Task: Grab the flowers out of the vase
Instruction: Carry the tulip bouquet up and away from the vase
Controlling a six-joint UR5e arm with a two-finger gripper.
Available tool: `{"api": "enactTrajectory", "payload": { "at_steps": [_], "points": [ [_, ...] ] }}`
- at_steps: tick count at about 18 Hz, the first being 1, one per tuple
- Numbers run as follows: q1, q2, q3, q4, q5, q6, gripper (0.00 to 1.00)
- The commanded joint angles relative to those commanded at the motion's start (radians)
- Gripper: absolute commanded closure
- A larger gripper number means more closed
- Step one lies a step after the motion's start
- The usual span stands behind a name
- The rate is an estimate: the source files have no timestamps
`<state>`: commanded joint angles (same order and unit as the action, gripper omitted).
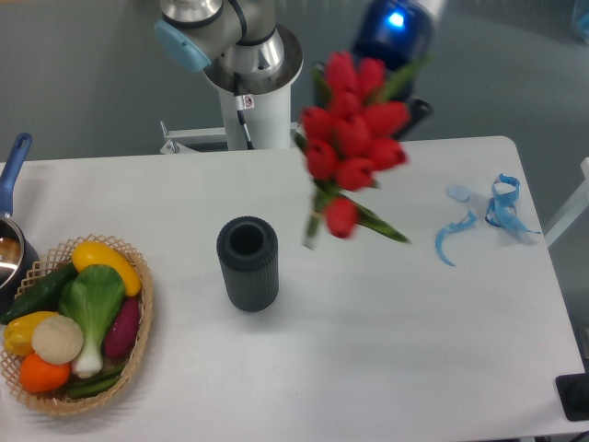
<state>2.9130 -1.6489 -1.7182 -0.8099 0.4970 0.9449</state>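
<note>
The flowers, a bunch of red tulip buds with green stems and leaves, hang in the air right of the vase and clear of it, blurred by motion. Their stem ends point down and to the left, above the table. My gripper sits behind the bunch, shut on it. Only one black finger and the blue-lit wrist show. The vase, dark grey and ribbed, stands upright on the white table with its round mouth empty.
A wicker basket of vegetables sits at the front left. A pot with a blue handle is at the left edge. Blue ribbon scraps lie at the right. The arm's base stands behind the table.
</note>
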Motion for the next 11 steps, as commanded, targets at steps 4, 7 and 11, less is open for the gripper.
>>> {"api": "enactTrajectory", "payload": {
  "at_steps": [4,7,11],
  "points": [
    [0.018,-0.026,0.005,0.002,-0.002,0.008,0.63],
    [0.017,-0.026,-0.001,0.002,0.000,0.008,0.63],
    [0.018,-0.026,-0.011,0.002,0.000,0.008,0.63]
  ]
}}
